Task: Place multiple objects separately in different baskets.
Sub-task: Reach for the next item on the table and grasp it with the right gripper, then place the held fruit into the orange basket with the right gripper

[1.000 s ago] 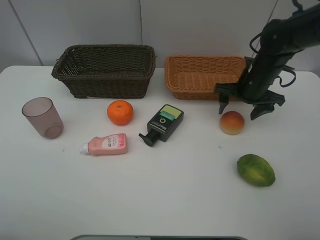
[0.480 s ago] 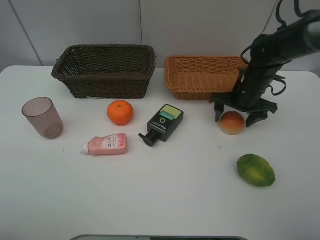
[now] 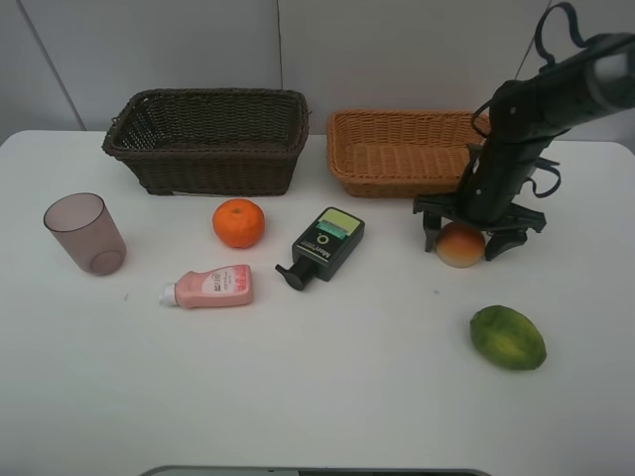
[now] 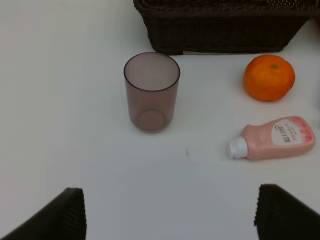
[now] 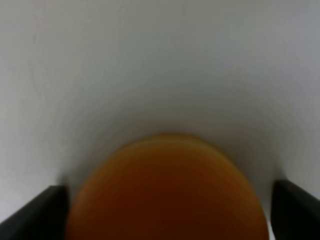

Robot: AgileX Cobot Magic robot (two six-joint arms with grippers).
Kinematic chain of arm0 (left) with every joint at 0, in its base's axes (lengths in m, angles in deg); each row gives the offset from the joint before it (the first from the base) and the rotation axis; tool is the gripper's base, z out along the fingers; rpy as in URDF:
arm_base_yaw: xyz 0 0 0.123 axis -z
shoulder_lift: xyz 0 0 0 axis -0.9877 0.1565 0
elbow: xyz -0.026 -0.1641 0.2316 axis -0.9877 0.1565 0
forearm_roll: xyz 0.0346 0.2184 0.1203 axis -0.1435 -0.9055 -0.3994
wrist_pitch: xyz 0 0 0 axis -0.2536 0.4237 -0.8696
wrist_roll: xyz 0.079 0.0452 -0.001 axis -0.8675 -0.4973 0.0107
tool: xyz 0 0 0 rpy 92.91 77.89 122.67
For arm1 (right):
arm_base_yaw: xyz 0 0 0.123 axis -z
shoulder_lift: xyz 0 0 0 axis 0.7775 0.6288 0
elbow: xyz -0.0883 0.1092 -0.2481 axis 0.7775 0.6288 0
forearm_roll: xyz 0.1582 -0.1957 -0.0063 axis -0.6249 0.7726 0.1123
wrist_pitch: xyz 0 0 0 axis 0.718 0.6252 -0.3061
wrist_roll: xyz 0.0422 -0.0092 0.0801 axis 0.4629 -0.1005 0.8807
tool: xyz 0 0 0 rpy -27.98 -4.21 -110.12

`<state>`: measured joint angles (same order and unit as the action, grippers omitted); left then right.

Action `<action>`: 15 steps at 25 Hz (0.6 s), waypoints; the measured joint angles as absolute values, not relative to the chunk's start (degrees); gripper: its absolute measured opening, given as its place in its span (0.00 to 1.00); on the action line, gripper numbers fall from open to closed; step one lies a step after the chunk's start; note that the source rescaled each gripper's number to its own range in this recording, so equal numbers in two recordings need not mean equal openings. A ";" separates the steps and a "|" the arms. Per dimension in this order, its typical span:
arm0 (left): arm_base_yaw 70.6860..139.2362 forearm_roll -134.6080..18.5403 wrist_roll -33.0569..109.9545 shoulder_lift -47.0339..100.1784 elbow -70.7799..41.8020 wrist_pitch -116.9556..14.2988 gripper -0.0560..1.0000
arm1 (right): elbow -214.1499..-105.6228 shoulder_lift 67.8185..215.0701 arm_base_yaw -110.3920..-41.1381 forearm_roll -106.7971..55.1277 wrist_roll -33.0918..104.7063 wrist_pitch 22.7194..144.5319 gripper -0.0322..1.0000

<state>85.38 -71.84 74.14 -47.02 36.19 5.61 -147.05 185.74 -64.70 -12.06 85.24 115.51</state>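
The right pincer (image 3: 464, 240) stands open astride the peach (image 3: 460, 250) on the counter (image 3: 347, 387), near the tan basket (image 3: 389, 184), its jaws not gripping the fruit. The left pincer (image 4: 170, 215) gapes wide and holds nothing. The lettering on the pump bottle (image 3: 325, 245) and the pink bottle (image 3: 213, 287) is too small to read.

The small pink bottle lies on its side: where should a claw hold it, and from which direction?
From straight above, closing on the two long sides of the pink bottle at mid-body. It lies flat on the table, so nothing can pass under it; the body is broad and even, while the white cap end is narrow and would probably slip.
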 joint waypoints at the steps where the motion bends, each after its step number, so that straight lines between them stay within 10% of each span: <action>1: 85.38 -71.84 74.14 -47.02 36.19 5.61 0.82 | -147.05 185.79 -64.70 -11.98 85.24 115.64 0.62; 5: 85.38 -71.84 74.14 -47.02 36.19 5.61 0.82 | -147.05 185.82 -64.70 -11.70 85.14 115.57 0.03; 15: 85.38 -71.84 74.14 -47.02 36.19 5.61 0.82 | -147.05 185.82 -64.70 -11.70 85.12 115.42 0.03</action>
